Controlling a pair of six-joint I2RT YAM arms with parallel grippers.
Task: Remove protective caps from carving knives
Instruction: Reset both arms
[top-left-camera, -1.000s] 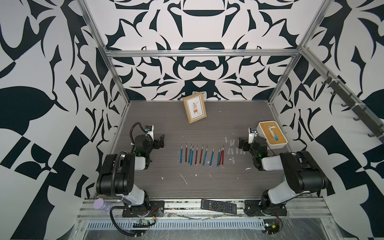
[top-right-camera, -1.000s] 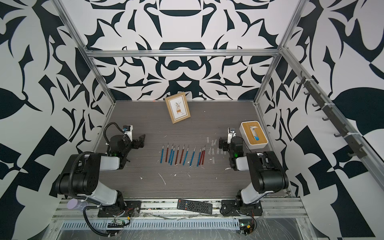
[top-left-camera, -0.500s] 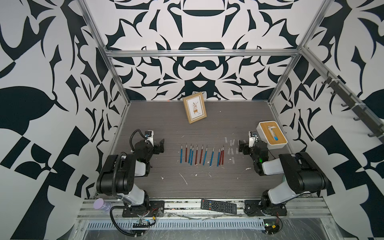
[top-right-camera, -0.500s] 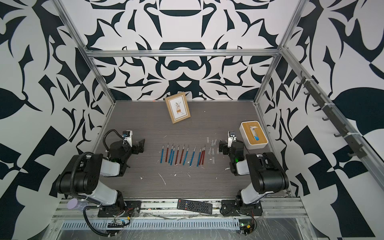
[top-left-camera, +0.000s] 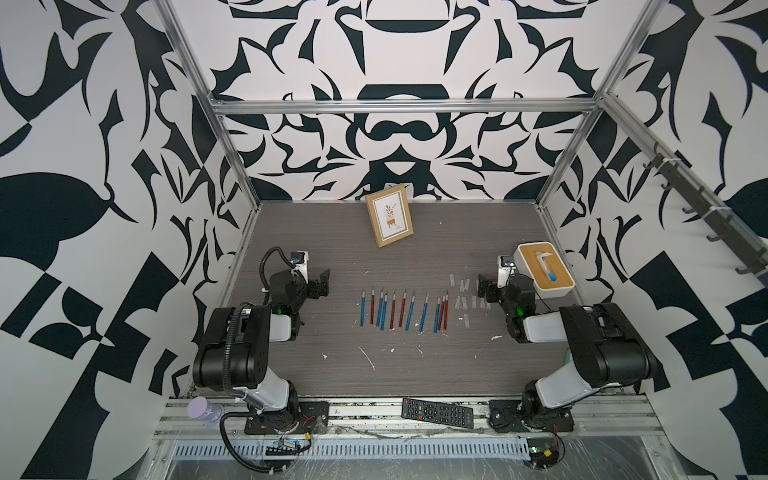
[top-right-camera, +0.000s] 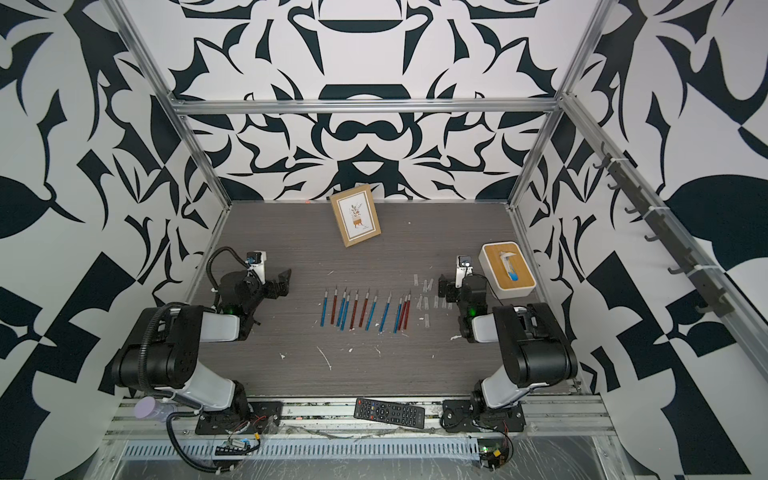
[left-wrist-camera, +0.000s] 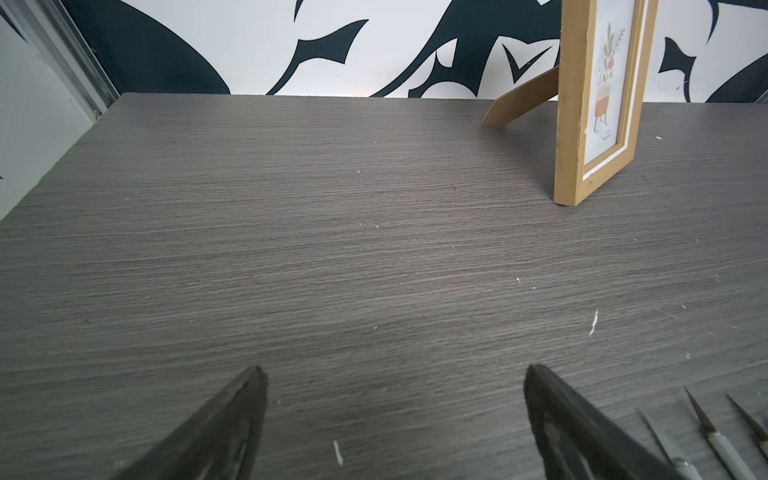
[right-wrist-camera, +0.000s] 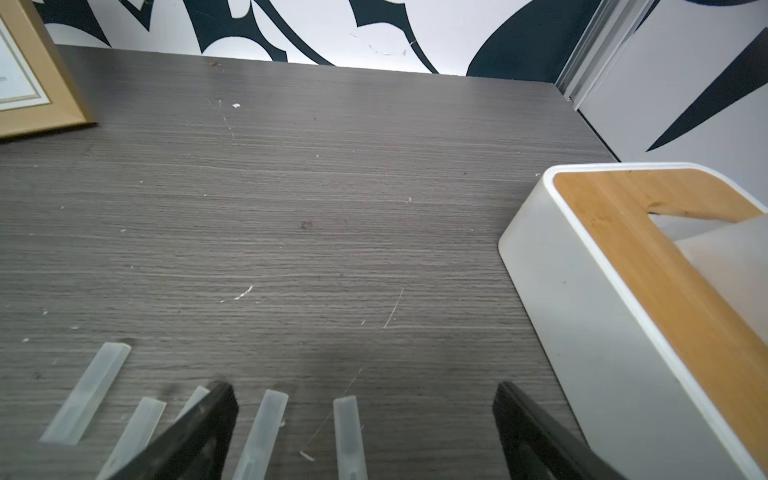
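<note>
The carving knives (top-left-camera: 402, 309) lie flat, side by side in a row at the middle of the worktop (top-left-camera: 332, 257). Blue and red handles are mixed, and the silver collars and bare pointed blades aim far. The protective caps (top-left-camera: 466, 320), small translucent whitish sleeves, lie scattered loose just right of the row.

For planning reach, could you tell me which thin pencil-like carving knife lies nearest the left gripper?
The blue-handled knife ending the row; all others lie farther from the left gripper.
</note>
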